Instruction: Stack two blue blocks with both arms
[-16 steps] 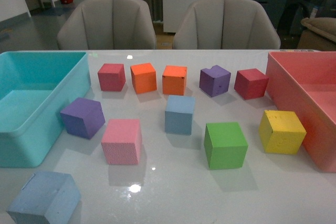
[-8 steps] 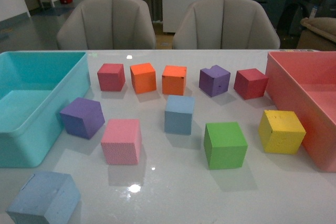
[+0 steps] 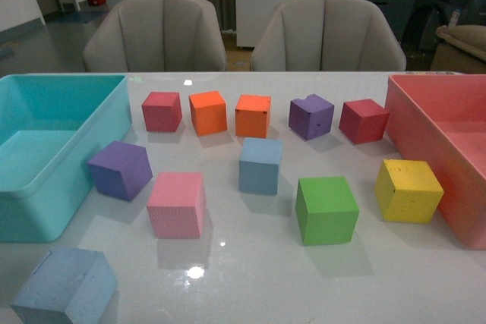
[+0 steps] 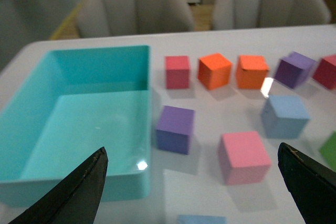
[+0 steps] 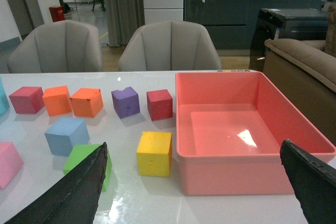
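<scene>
One pale blue block [image 3: 260, 165] stands in the middle of the white table. The other blue block [image 3: 64, 286] lies at the front left corner, turned at an angle. Neither arm shows in the front view. My left gripper [image 4: 191, 150] is open and empty above the table; the middle blue block [image 4: 284, 115] shows in its view, and the top edge of the near blue block [image 4: 202, 219] shows between its fingers. My right gripper [image 5: 193, 145] is open and empty, with the middle blue block [image 5: 66, 135] far off to one side.
A big teal bin [image 3: 61, 187] stands at the left, a pink bin [image 3: 433, 149] at the right. Purple [image 3: 119, 169], pink [image 3: 176, 202], green [image 3: 326, 209] and yellow [image 3: 408, 189] cubes surround the middle blue block. Red, orange and purple cubes line the back.
</scene>
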